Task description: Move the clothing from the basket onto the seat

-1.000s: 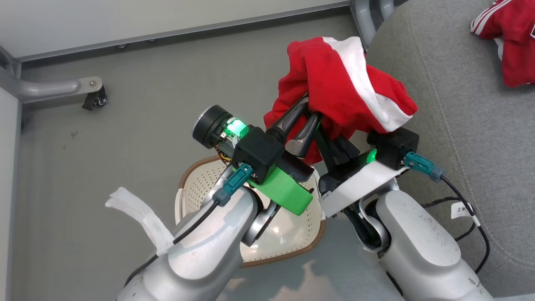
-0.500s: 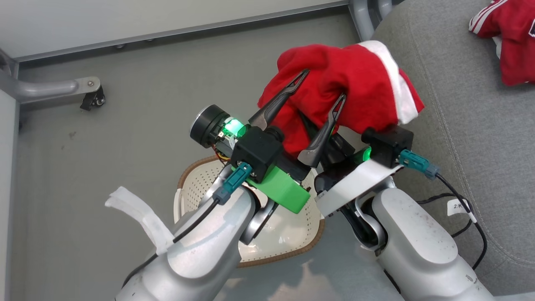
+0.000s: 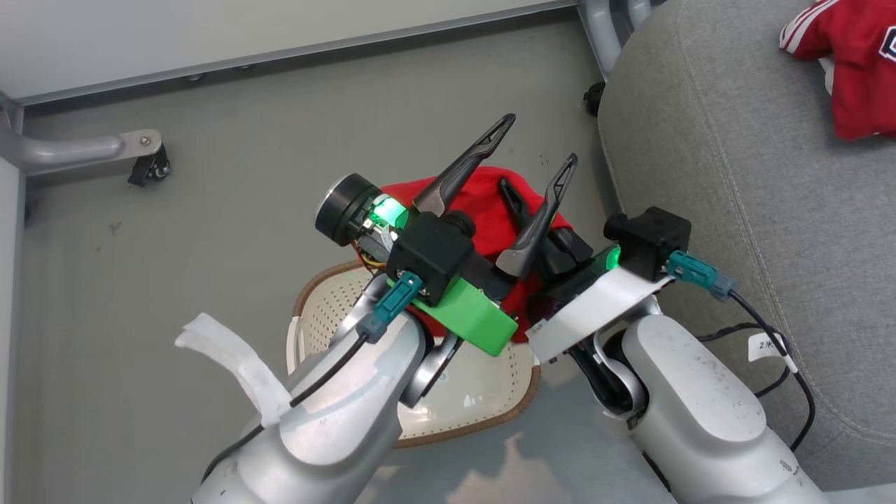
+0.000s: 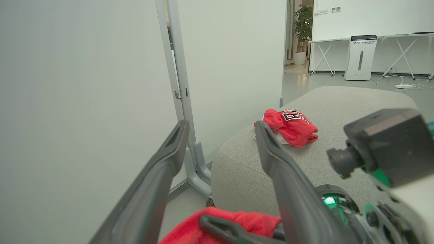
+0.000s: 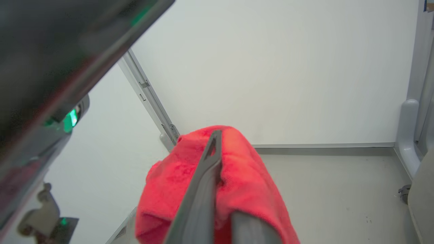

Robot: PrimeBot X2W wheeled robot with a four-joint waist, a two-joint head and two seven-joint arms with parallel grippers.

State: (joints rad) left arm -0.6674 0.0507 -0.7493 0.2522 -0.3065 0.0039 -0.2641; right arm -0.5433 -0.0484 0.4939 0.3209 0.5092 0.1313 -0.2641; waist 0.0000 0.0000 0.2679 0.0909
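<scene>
Grey floor (image 3: 175,210) runs beside the seat (image 3: 735,175), and the basket (image 3: 329,308) stands just off the seat's edge. We find one red garment (image 3: 483,203) short of the seat, pinched in the closed right end effector (image 5: 218,139). The left end effector (image 3: 539,140) is spread and empty. The cloth is soft and light and will droop, so we advise gripping a bunched fold. Half a second ago it hung higher, nearer the seat. A jersey (image 3: 854,77) lies on the seat.
</scene>
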